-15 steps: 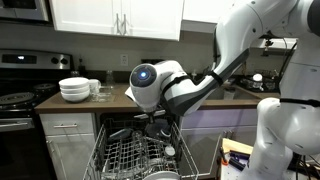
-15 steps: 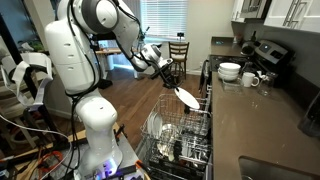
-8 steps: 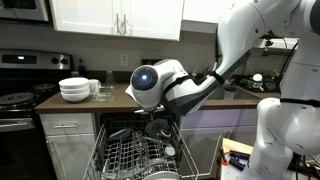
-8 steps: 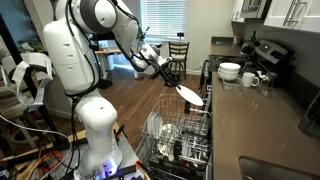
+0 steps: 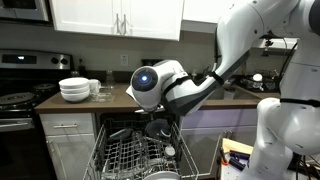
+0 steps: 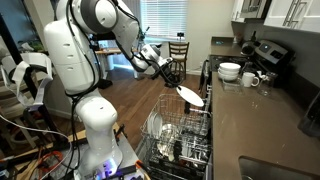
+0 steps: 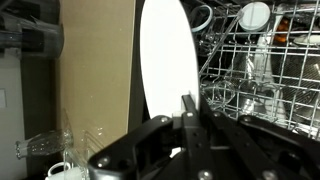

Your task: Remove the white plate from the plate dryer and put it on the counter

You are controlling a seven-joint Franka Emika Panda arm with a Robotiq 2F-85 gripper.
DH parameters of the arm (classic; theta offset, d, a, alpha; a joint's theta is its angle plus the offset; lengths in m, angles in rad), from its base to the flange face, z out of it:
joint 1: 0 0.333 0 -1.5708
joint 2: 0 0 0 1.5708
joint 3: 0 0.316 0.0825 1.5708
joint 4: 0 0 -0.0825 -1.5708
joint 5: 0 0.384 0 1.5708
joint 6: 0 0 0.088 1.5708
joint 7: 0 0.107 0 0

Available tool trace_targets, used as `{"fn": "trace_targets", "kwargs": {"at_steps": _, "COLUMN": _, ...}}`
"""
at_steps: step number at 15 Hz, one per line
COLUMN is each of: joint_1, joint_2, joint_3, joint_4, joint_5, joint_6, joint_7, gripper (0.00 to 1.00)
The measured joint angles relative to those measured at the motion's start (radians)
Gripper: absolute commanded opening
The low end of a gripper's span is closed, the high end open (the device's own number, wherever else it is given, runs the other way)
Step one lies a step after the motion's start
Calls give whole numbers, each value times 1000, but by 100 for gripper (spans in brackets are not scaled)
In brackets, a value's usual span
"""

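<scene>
The white plate [image 6: 191, 95] hangs tilted in the air above the plate dryer [image 6: 180, 135], clear of its tines. My gripper [image 6: 175, 84] is shut on the plate's edge. In the wrist view the white plate [image 7: 165, 55] stands on edge and fills the middle, with my gripper [image 7: 188, 104] pinched on its lower rim. The wire plate dryer [image 7: 262, 70] lies to the right of it and the tan counter [image 7: 100, 70] to the left. In an exterior view the arm's wrist hides the plate over the plate dryer [image 5: 135, 155]. The counter [image 6: 250, 125] runs beside the rack.
A stack of white bowls [image 6: 230, 71] and a mug stand on the counter near the black stove [image 6: 266, 55]. The same bowls [image 5: 75, 89] sit by clear glasses [image 5: 100, 88]. Other dishes [image 6: 170, 150] remain in the rack. Glasses [image 7: 45, 145] show at the wrist view's lower left.
The plate and gripper rose slightly and shifted toward the counter between one second and half a second ago. Since then nothing has visibly moved.
</scene>
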Motion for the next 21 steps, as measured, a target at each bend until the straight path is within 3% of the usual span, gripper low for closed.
{"fn": "trace_targets", "kwargs": {"at_steps": 10, "joint_1": 0, "joint_2": -6, "joint_3": -4, "joint_4": 0, "joint_5": -9, "joint_6": -7, "joint_7": 19, "gripper": 2}}
{"fn": "trace_targets", "kwargs": {"at_steps": 16, "joint_1": -3, "joint_2": -12, "joint_3": -20, "joint_4": -5, "joint_5": -95, "joint_6": -7, "joint_7": 93, "gripper": 2}}
{"fn": "trace_targets", "kwargs": {"at_steps": 21, "joint_1": -41, "joint_2": -8, "joint_3": -80, "joint_4": -43, "joint_5": -165, "joint_6": 117, "joint_7": 119, "gripper": 2}}
